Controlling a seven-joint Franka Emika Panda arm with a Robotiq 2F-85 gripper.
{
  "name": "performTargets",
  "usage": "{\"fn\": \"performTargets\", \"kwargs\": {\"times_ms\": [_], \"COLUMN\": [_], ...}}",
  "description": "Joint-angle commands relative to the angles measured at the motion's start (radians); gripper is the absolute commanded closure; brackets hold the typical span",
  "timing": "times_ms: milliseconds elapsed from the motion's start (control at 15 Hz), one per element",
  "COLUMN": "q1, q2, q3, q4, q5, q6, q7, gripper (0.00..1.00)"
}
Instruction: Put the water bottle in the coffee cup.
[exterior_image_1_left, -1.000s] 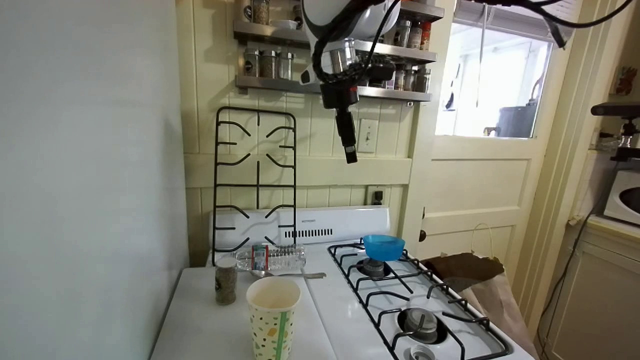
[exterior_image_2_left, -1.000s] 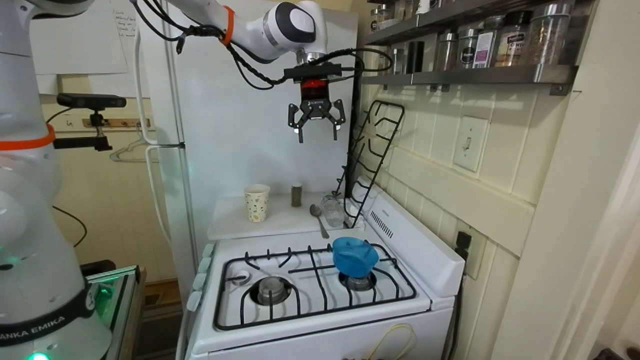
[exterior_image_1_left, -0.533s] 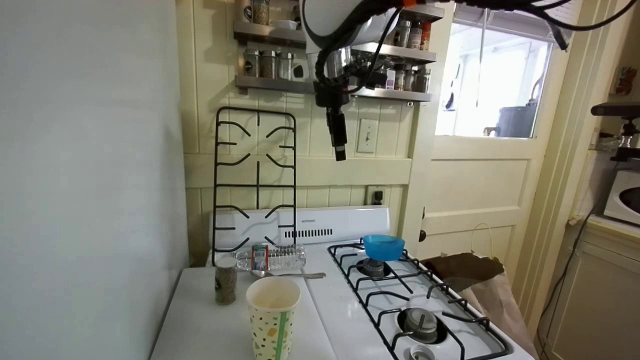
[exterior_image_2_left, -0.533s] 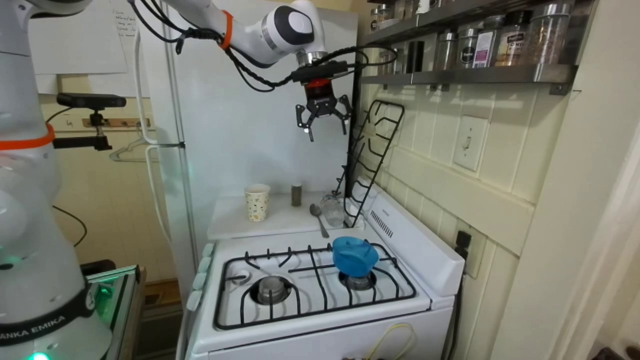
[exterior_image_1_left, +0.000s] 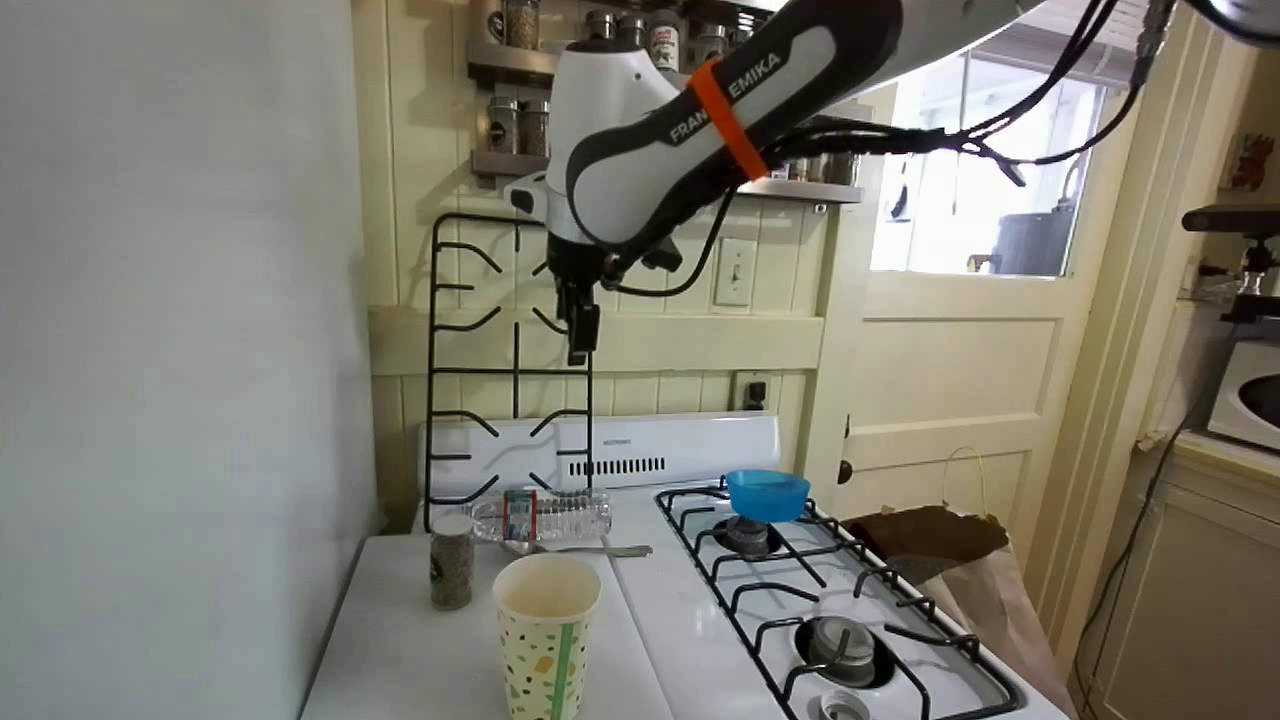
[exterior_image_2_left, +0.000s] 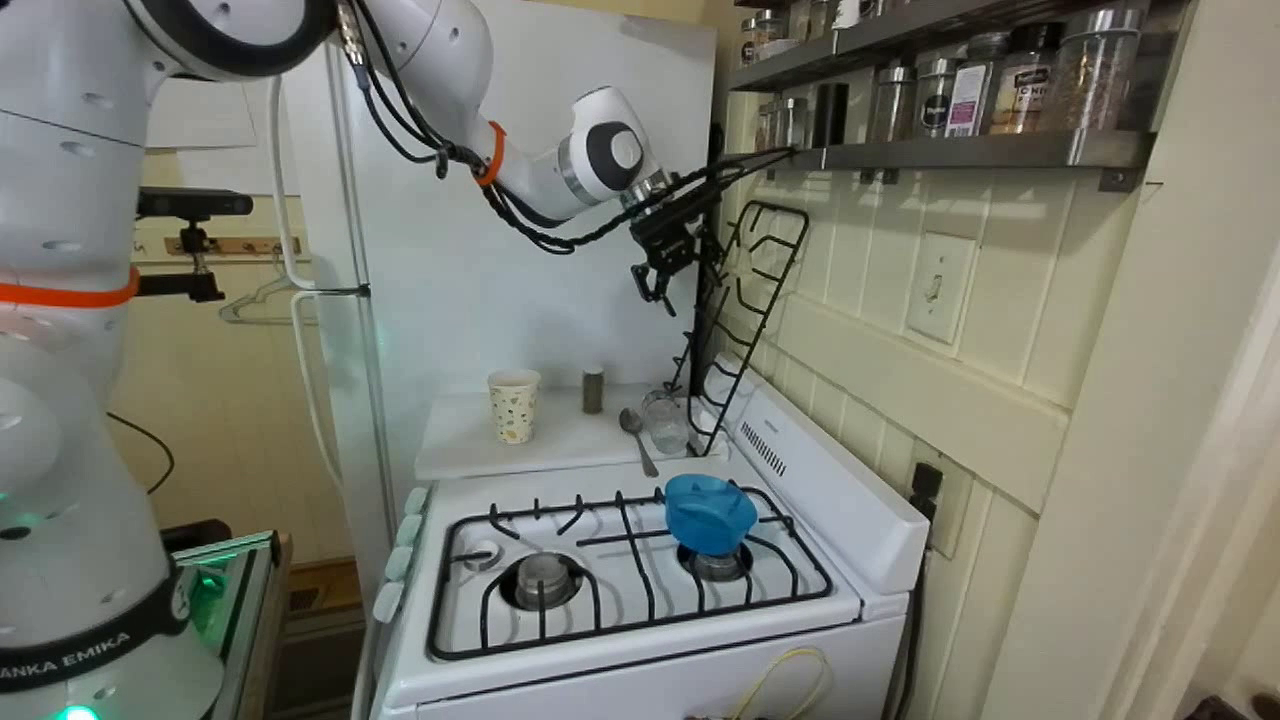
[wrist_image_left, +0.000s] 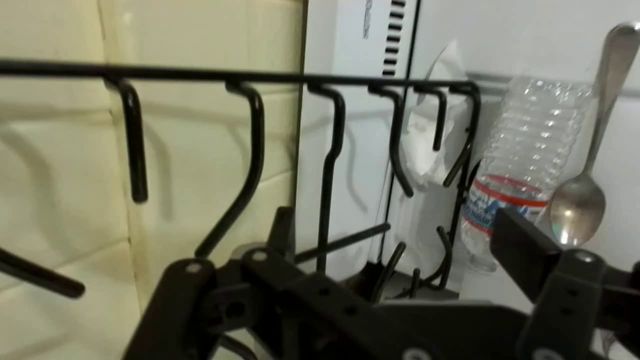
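Begin from a gripper spread wide and holding nothing. Taking the approach to the grasp as the likely step, first ease away from the upright grate, close beside the gripper on the side of the wall; cannot tell whether touching or apart, so avoid snagging on the way down. Then descend to the bottle, lying on its side well below the gripper. Turn so as to close across its width, not along it, and take hold near one end, leaving the other free to enter the cup. Squeeze lightly: thin-walled by the look of it, so likely to buckle or roll. Afterwards raise, tip upright and head for that cup, standing mouth-up, lower than the gripper and toward the robot base. Beware of the spoon, below the gripper and right beside the bottle, easy to scrape on closing. Skirt the jar as well, upright below the gripper, near both bottle and cup. Leave alone the bowl, lower down on the stove.
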Motion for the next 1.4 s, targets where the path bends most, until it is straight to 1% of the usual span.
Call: {"fn": "performTargets", "kwargs": {"times_ms": [0,67,267,733,933,1133,1333], "q1": [0.031,0.023,0.036,0.036,0.038,0.060,0.056], "q2": [0.051,0.035,0.044,0.044,0.028,-0.008,-0.013], "q3": [0.007,0.001,0.004,0.004,0.015,-0.009,0.017], "q4": [0.038,0.017,0.029,0.030,-0.017,-0.076,-0.131], "q5": [-0.022,0.005,0.004,0.004,0.041,-0.018,0.028], "q6": [0.051,0.042,0.043,0.042,0.011,-0.007,-0.013], "q7": [-0.036,-0.011,-0.019,-0.022,0.001,0.086,0.106], "gripper": [0.00,0.00,0.00,0.00,0.00,0.00,0.00]}}
